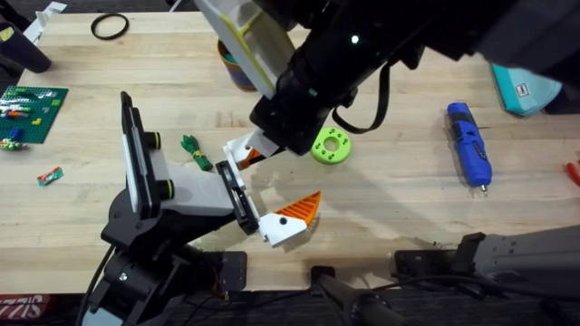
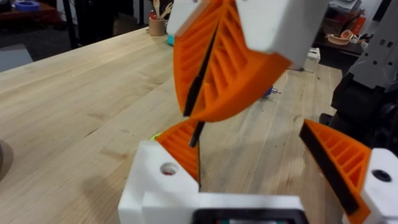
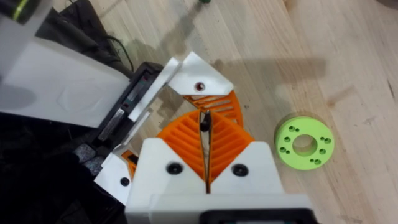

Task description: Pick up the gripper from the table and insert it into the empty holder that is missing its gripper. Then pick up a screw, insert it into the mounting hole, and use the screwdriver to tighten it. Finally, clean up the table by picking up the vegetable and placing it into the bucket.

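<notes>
Your right end effector (image 1: 265,136) reaches across the middle of the wooden tabletop (image 1: 399,199), its orange ribbed pads (image 3: 186,140) pressed together on a thin dark screw (image 3: 204,123). Just beneath it sits the gripper (image 3: 202,84), a white block with an orange finger, already seated at the holder (image 1: 181,186), its mounting hole facing up. The twin white block with its ribbed orange wedge (image 1: 292,217) sits on the holder's other side. Your left end effector is open. The blue screwdriver (image 1: 469,145) lies well apart on the right. A lime-green ring (image 1: 333,145) rests just beside the right end effector. The dark-blue bucket (image 1: 237,68) stands at the far side, partly hidden by the arm. A small green vegetable (image 1: 195,151) lies near the holder.
</notes>
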Robot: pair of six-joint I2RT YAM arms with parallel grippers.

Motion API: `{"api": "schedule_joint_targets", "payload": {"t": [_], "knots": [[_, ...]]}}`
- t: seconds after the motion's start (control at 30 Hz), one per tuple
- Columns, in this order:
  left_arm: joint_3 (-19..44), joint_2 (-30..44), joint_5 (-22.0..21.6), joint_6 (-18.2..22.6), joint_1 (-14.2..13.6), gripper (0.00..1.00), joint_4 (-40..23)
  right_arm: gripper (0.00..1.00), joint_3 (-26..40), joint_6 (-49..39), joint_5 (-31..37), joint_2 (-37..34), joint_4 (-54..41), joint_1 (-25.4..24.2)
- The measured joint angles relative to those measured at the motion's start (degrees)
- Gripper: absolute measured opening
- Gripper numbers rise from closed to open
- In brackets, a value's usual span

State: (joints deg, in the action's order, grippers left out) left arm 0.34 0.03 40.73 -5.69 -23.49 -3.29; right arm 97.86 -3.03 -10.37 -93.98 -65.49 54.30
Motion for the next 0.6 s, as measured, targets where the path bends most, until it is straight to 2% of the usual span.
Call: {"api": "schedule_joint_targets", "payload": {"t": [0.6], "knots": [[0.0,0.0,0.0,0.0,0.0,0.983,0.0,0.006,0.0,0.0,0.0,0.6,3.0,1.3]]}}
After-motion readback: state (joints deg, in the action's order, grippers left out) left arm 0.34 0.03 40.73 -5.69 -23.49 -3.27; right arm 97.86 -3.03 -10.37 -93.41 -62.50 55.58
